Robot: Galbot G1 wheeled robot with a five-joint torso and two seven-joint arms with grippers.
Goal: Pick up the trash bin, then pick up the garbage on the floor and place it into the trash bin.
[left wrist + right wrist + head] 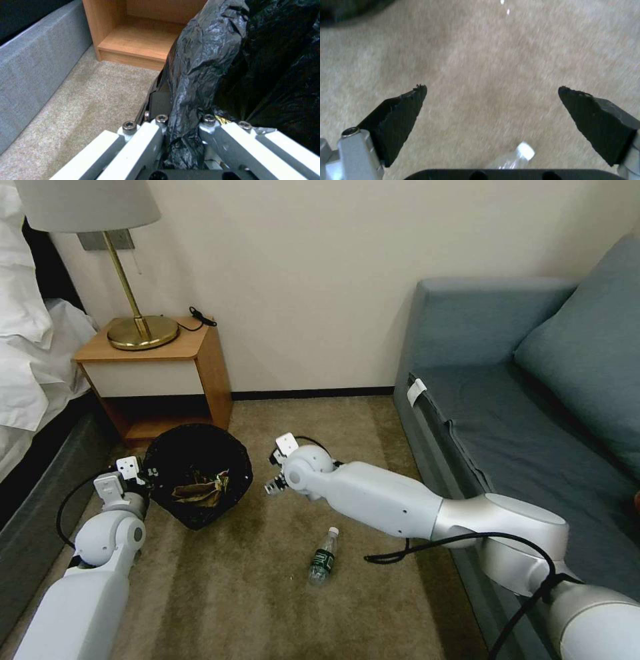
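Bottle (516, 157) cut off under right gripper (491, 91)

- Setting: bedroom, hotel-like.
- Bed (30, 347): white linen, grey upholstered base, at left.
- Nightstand (160, 373): wood, open lower shelf.
- Lamp (127, 267): brass stem and base, pale shade.
- Sofa (533, 400): blue-grey, at right.
- Floor: beige carpet (220, 587), dark skirting along a cream wall.
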